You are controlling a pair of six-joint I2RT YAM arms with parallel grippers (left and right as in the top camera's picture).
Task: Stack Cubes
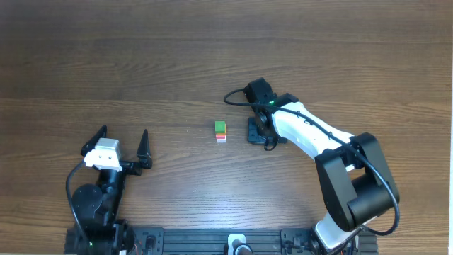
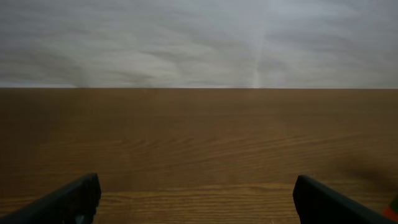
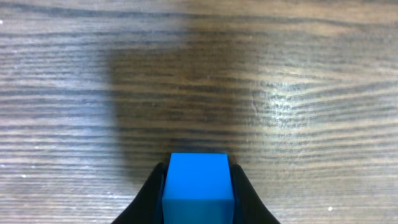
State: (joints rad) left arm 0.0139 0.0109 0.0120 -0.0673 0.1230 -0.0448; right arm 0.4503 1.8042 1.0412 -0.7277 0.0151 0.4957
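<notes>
My right jaws are clamped on the blue cube [image 3: 199,180], pinching two opposite flat faces. It is near the green cube [image 1: 221,127], which sits on orange, red and white cubes on the worktop [image 1: 141,57]. The blue cube looks light, rigid and smooth-sided, so a centred, square hold should stop it twisting. My left jaws stand apart, well away.

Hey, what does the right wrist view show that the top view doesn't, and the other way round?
The right wrist view gives you a blue cube gripped between the fingers of the right end effector, with wood grain beyond it. The top view gives you instead a green cube stacked on orange, red and white cubes, just left of that end effector, and the left end effector open near its base. Both share the wooden table and the right end effector.
</notes>
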